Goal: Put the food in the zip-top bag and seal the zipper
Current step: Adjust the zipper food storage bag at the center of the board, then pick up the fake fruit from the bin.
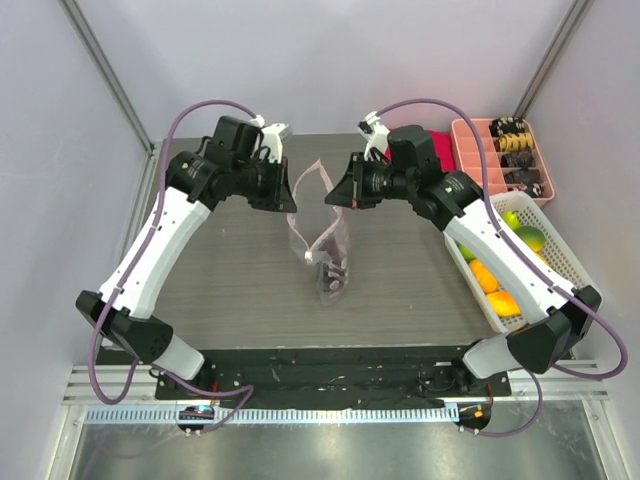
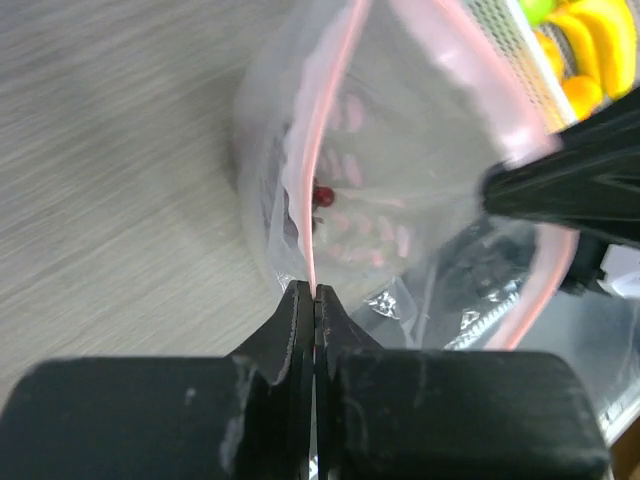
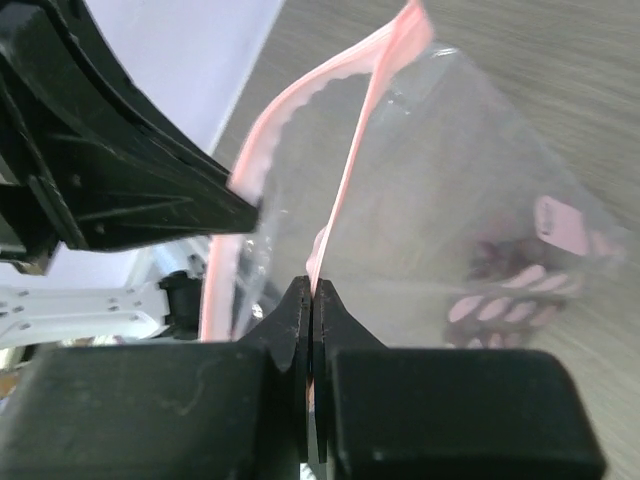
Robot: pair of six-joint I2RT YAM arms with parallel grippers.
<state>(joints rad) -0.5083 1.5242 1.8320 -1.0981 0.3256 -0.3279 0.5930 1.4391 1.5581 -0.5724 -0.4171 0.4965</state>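
The clear zip-top bag [image 1: 322, 232] hangs open between both grippers above the table. A dark purple grape bunch [image 1: 335, 275] lies in its bottom. My left gripper [image 1: 292, 208] is shut on the pale pink zipper [image 1: 318, 172] at the bag's left mouth edge; the left wrist view shows its jaws [image 2: 314, 290] pinching the strip [image 2: 330, 120]. My right gripper [image 1: 330, 197] is shut on the opposite mouth edge, and the right wrist view shows it [image 3: 311, 285] clamped on the strip [image 3: 350, 170]. Grapes [image 3: 515, 285] show through the plastic. The other fruit [image 1: 500, 262] sits in the basket.
A white mesh basket [image 1: 560, 250] at the right table edge holds green fruits, oranges and yellow bananas. A pink tray [image 1: 470, 150] with dark items stands at the back right, with a red object [image 1: 440, 140] beside it. The grey tabletop [image 1: 230, 270] lies under the bag.
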